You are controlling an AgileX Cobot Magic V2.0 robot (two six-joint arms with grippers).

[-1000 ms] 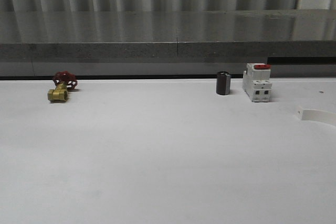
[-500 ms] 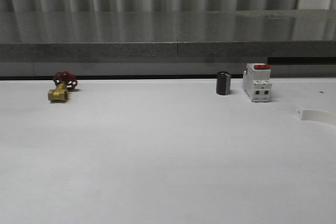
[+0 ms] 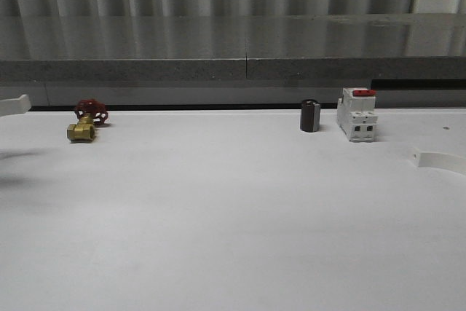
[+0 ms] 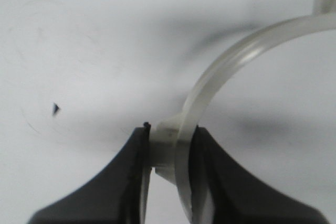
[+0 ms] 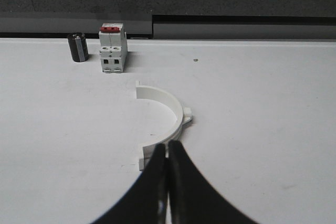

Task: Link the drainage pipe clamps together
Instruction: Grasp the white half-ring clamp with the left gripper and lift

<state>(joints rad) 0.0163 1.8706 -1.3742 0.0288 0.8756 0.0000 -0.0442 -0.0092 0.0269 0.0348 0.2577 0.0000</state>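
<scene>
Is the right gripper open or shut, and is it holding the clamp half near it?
Shut and holding nothing: in the right wrist view the right gripper's fingers press together, and the clamp half lies on the table beyond them.

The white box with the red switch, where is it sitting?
The white box stands at the far right of the table in the front view, close beside a small dark cylinder, with a white half-ring clamp lying nearer the robot.

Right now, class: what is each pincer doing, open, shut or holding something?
Left pincer: shut on a clamp half, gripping its nub.
Right pincer: shut, holding nothing; the other clamp half lies just beyond its tips.
</scene>
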